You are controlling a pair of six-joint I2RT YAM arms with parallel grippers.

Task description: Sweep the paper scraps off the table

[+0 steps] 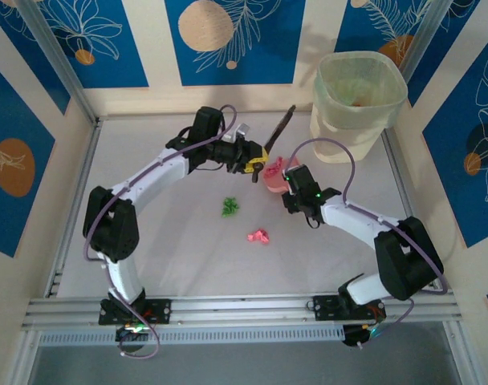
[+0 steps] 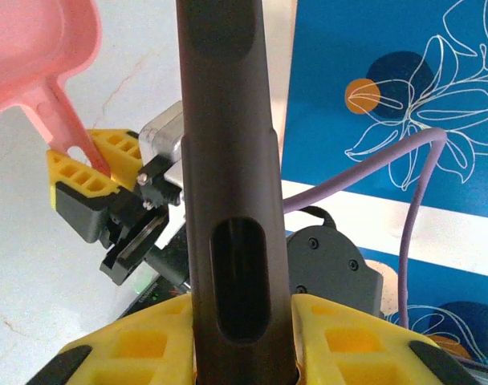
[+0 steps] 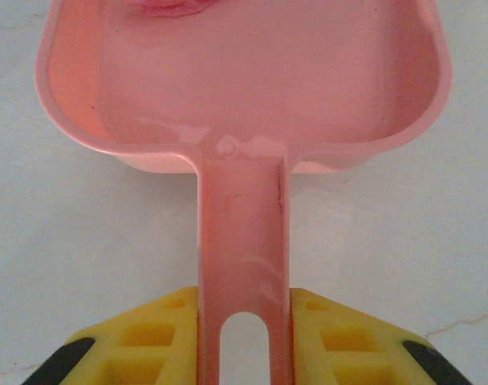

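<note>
Bare worktop [image 1: 180, 257] is lying open near and left; the bin [image 1: 358, 104] is blocking the far right corner; a green scrap [image 1: 229, 208] and pink scrap [image 1: 259, 236] are dotting the middle.

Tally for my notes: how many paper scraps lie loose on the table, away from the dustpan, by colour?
Green paper scrap: 1
Pink paper scrap: 1
Total: 2
Bits at the mouth of the dustpan or inside it are too unclear to count.
</note>
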